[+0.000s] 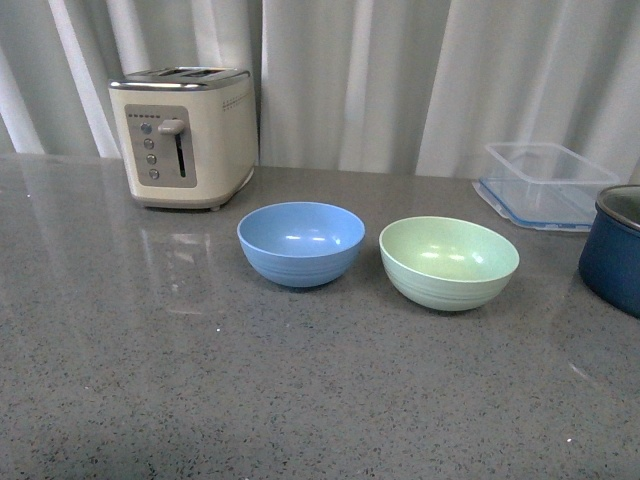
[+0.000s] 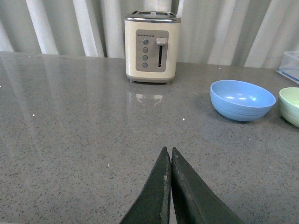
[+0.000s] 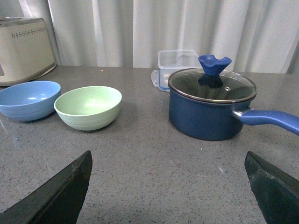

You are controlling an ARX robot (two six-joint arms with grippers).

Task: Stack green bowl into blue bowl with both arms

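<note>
The green bowl sits upright and empty on the grey counter, just right of the blue bowl, with a small gap between them. Neither arm shows in the front view. In the left wrist view my left gripper is shut with nothing in it, well short of the blue bowl; the green bowl is cut off by the frame's edge. My right gripper is open wide over bare counter, short of the green bowl and the blue bowl.
A cream toaster stands behind the blue bowl by the curtain. A clear plastic container sits at the back right. A dark navy pot with a glass lid and long blue handle stands beside the green bowl.
</note>
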